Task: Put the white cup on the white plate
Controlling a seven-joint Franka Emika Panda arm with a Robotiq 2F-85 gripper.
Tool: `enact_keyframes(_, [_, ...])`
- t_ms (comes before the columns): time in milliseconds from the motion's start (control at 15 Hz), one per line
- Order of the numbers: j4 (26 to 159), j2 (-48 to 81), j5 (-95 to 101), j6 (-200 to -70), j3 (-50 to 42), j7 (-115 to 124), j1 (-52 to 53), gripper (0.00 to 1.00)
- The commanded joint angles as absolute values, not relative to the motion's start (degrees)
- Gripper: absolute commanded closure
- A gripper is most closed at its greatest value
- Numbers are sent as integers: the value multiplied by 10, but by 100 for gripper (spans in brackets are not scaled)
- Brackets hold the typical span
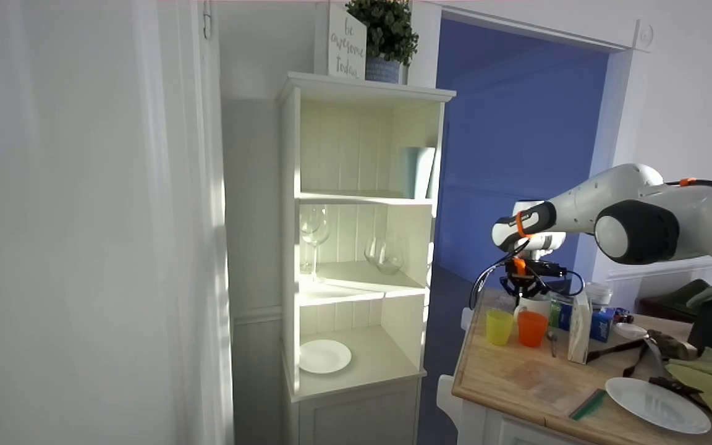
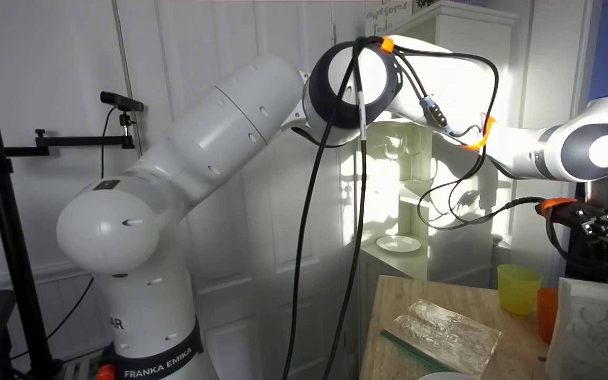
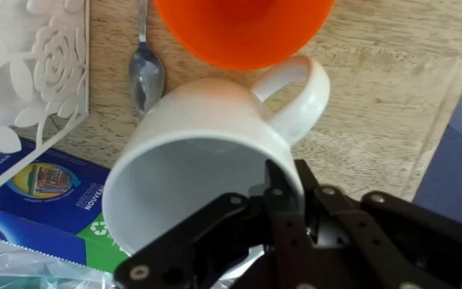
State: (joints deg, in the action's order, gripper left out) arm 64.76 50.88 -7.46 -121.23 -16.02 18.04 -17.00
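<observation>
Counter (image 1: pixel 486 377) is spanning lower right — claw (image 3: pixel 289 170) is pinching white cup (image 3: pixel 211 108) by its wall; lift straight, clearing orange tumbler (image 3: pixel 247 44).

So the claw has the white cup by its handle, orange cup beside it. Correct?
Not by the handle: the wrist view shows the claw gripping the white cup by its rim, one finger inside, one outside. The orange cup is beside it, as you say.

the orange cup (image 3: pixel 245 32) crowds the white cup (image 3: pixel 199 160); a spoon flanks both.
</observation>
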Motion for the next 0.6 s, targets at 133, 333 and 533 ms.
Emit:
enact_keyframes(133, [618,514,-67,-1176,-173,199,-168,97])
enact_keyframes(333, [615,500,-72,-1181,-178,200,-171,97])
enact_keyframes(533, [608,483,-75,-1190,-184,197,-171,97])
